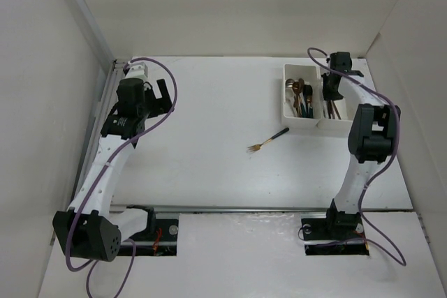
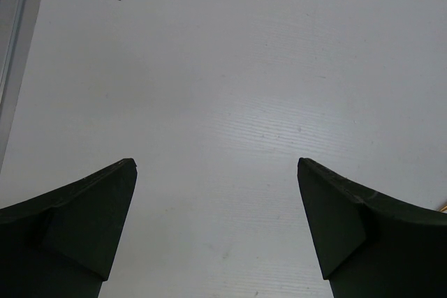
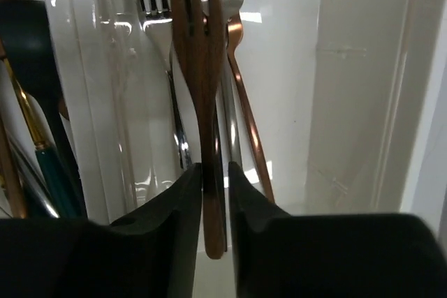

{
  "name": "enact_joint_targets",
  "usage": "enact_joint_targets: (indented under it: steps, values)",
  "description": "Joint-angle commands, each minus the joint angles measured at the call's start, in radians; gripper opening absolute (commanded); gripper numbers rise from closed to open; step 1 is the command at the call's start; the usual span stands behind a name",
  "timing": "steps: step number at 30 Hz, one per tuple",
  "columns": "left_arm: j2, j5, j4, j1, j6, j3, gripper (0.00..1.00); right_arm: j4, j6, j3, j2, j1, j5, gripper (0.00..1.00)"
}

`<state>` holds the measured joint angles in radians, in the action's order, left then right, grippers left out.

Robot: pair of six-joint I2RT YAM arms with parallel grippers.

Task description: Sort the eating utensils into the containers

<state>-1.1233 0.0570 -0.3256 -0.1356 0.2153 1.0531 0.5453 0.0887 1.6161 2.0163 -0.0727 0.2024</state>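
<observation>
My right gripper (image 1: 332, 88) hangs over the right one of two joined white bins (image 1: 342, 125) at the far right. In the right wrist view it (image 3: 216, 172) is opening around the handle of a copper fork (image 3: 199, 68), tines pointing away, inside that bin. Silver forks (image 3: 157, 12) and another copper fork (image 3: 246, 113) lie beneath it. The left bin (image 1: 288, 109) holds spoons and dark-handled utensils (image 1: 302, 95). One gold fork with a dark handle (image 1: 267, 140) lies on the table in front of the bins. My left gripper (image 1: 162, 95) is open and empty at the far left; it also shows in the left wrist view (image 2: 216, 165).
White walls enclose the table on the left, back and right. A metal rail (image 1: 105, 102) runs along the left edge beside my left arm. The wall between the two bins (image 3: 91, 102) stands just left of the fork at my right gripper.
</observation>
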Motion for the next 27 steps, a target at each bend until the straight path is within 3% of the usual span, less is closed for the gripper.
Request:
enact_joint_targets:
  steps: [1,2,5,9,12,15,17,19,22,27]
  values:
    - [0.033,0.003,0.031,0.005,0.009,-0.013,1.0,-0.024,0.017,0.021,-0.077,0.005,0.075,0.3]
    - [0.033,0.003,0.031,0.005,0.009,-0.013,1.0,-0.024,0.017,0.021,-0.089,0.005,0.075,0.54]
    - [0.033,0.003,0.031,0.005,0.009,-0.013,1.0,-0.047,0.042,0.005,-0.142,0.005,0.086,0.72]
    - [0.033,0.003,0.031,0.005,0.009,-0.013,1.0,-0.126,0.072,-0.065,-0.325,0.005,-0.049,0.73]
    - [0.033,0.003,0.031,0.005,0.009,-0.022,1.0,-0.224,0.169,-0.184,-0.439,0.039,-0.288,0.75]
    - [0.033,-0.006,0.04,0.014,0.009,-0.031,1.0,-0.217,0.398,-0.28,-0.525,0.173,-0.441,0.79]
    - [0.033,-0.016,0.049,0.014,0.009,-0.031,1.0,-0.109,0.603,-0.306,-0.515,0.255,-0.492,0.84]
    - [0.033,-0.025,0.059,0.014,0.009,-0.031,1.0,-0.006,0.702,-0.331,-0.486,0.382,-0.483,0.84]
    - [0.033,-0.025,0.059,0.014,0.009,-0.041,1.0,0.045,0.761,-0.358,-0.401,0.525,-0.335,0.84]
    - [0.042,-0.016,0.059,0.014,0.009,-0.05,1.0,0.111,0.818,-0.367,-0.276,0.643,-0.248,0.84]
